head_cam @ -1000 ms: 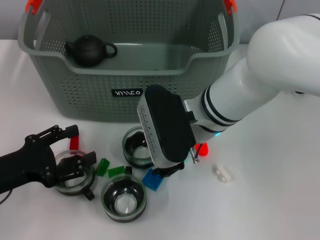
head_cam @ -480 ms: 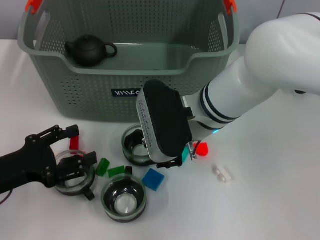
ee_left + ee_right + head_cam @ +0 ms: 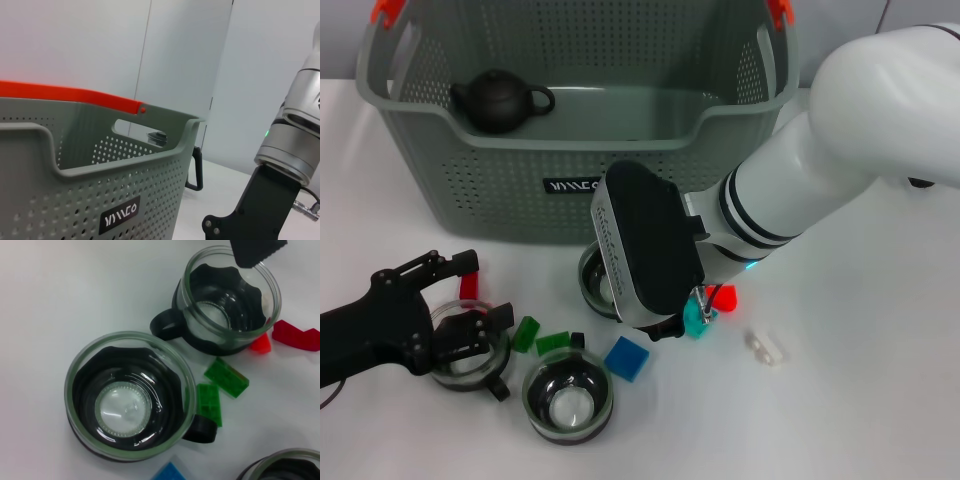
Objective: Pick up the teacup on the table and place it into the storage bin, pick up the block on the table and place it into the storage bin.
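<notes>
Teacups and small blocks lie on the white desk point(image 3: 880, 400) in front of the storage bin point(image 3: 500, 190). Farthest left in the head view, the left tool point(image 3: 470, 300) is held above the desk with its black fingers spread apart above a glass teacup point(image 3: 470, 345) with a black base, not clamped on it; a red block point(image 3: 469, 286) lies just beside its upper finger. Next come two green blocks point(image 3: 540, 338), then a second glass teacup point(image 3: 567, 397) close to the front edge, and a blue block point(image 3: 627, 358) beside it. A third teacup point(image 3: 594, 280) sits tilted against the black housing of the right arm, and whether the right tool point(image 3: 665, 325) is open or closed cannot be told. A teal block point(image 3: 695, 320) and a red block point(image 3: 723, 296) lie just beside that housing, and a small clear piece point(image 3: 765, 347) lies further right. The grey-green perforated bin stands behind all of this, with orange clips point(image 3: 386, 10) on its handles and a dark teapot point(image 3: 500, 100) inside at its left end. A black label point(image 3: 120, 221) on the bin's front wall carries pale stylised lettering that is not clearly legible.
</notes>
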